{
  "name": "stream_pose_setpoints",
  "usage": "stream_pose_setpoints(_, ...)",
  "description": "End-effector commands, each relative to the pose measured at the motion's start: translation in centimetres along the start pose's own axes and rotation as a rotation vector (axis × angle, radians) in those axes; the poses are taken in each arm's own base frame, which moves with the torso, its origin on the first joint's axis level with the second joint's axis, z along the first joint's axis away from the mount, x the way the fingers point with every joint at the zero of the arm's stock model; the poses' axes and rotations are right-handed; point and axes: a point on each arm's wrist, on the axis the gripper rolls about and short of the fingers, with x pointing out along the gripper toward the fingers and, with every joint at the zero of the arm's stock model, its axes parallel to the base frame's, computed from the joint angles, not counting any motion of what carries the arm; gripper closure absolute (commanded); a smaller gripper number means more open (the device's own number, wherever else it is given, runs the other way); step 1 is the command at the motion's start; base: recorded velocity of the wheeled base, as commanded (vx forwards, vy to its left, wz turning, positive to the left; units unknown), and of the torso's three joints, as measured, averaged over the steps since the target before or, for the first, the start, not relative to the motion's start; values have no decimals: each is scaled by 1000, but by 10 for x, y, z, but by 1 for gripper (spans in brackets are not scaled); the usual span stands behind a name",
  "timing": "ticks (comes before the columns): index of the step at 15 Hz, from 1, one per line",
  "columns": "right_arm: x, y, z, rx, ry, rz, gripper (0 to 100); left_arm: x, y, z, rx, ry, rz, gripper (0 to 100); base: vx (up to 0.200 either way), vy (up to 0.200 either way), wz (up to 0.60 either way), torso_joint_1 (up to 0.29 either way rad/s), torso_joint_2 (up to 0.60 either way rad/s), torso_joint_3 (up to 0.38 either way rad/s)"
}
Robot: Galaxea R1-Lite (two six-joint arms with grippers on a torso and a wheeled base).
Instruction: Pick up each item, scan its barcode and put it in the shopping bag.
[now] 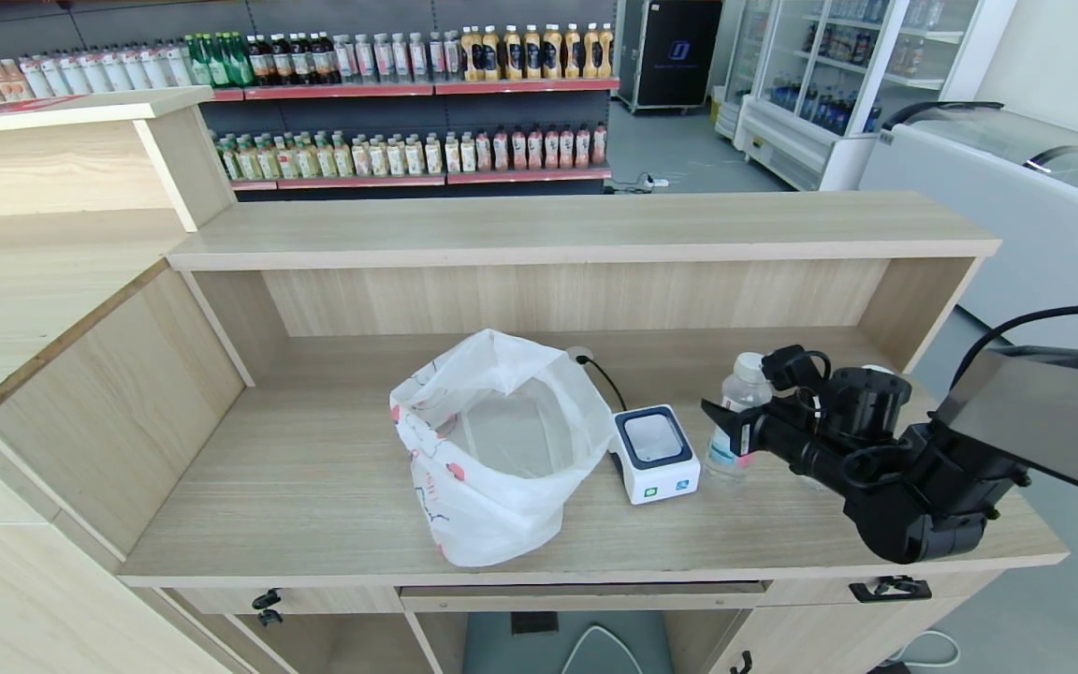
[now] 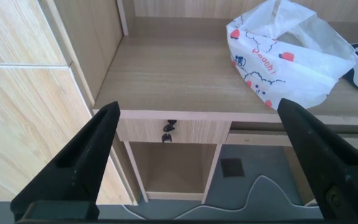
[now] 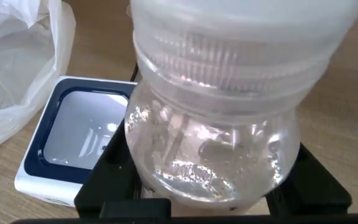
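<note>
A long pale wooden checkout surface (image 1: 314,487) is stretching across the scene, with a raised ledge running along its far side. Near the middle, a white plastic shopping bag (image 1: 492,449) with small red and dark printed marks is standing with its mouth gaping wide towards the ceiling. The right pincer (image 1: 726,426), black and bulky, is reaching in low over the surface from the right, and its tip is sitting right at the upper part of the bottle. It is gripping the bottle. The left pincer (image 2: 199,104) is hanging out in front of the surface's near edge, off to the left of the bag, with its two black fingers (image 2: 92,149) spread wide and nothing between them. Just to the right of the bag, a small white scanner (image 1: 656,454) with a dark blue window is lying face up. A clear plastic bottle (image 1: 740,393) with a white cap is standing upright on the surface just right of the scanner. A thin black cable (image 1: 603,374) is trailing from behind the scanner towards the back wall
</note>
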Motion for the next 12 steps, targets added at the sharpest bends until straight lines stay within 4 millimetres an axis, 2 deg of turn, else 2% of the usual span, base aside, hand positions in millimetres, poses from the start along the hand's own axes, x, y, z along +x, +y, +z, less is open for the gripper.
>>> stream_pose_setpoints(1,-12,-4,25,29,-46,35,100,0,0,0,0,-1,0,0,0,0,0,0,0,0)
stream_pose_setpoints(2,-19,-3,32,39,-38,47,100,0,0,0,0,-1,0,0,0,0,0,0,0,0)
stream_pose_setpoints(5,-60,-3,89,57,-18,162,100,0,0,0,0,-1,0,0,0,0,0,0,0,0)
stream_pose_setpoints(8,-102,-2,159,104,-33,253,100,0,0,0,0,-1,0,0,0,0,0,0,0,0)
stream_pose_setpoints(10,-143,4,213,167,-32,326,100,0,0,0,0,-1,0,0,0,0,0,0,0,0)
stream_pose_setpoints(12,-187,14,249,220,-31,432,100,0,0,0,0,-1,0,0,0,0,0,0,0,0)
